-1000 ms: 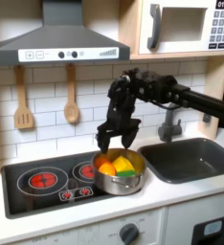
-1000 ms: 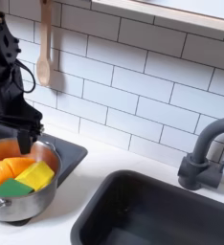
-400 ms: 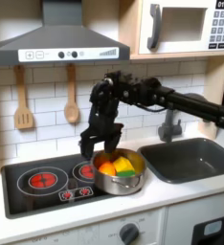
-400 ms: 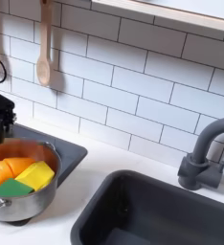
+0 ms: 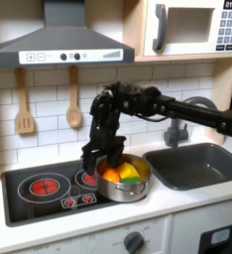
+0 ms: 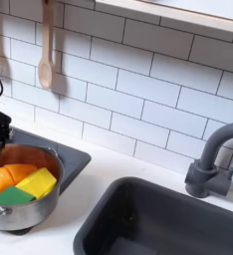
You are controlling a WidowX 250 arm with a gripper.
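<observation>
Your gripper (image 5: 92,156) hangs at the pot's (image 5: 125,186) left rim in the first exterior view, above the stove (image 5: 49,186); it's spread.

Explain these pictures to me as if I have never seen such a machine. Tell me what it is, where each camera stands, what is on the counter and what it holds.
The black jointed thing is a robot arm, and its end is a gripper, a two-fingered claw. It works in a toy kitchen.

The first exterior view looks at the kitchen from the front. The second exterior view stands close to the counter, near the sink.

On the stove sits a metal pot holding orange, yellow and green toy pieces. To the first exterior view's right are the sink and a grey faucet. Two wooden utensils hang on the tiled wall.

The gripper hangs low at the pot's left rim in the first exterior view. I see nothing in it, and its fingers are open.
</observation>
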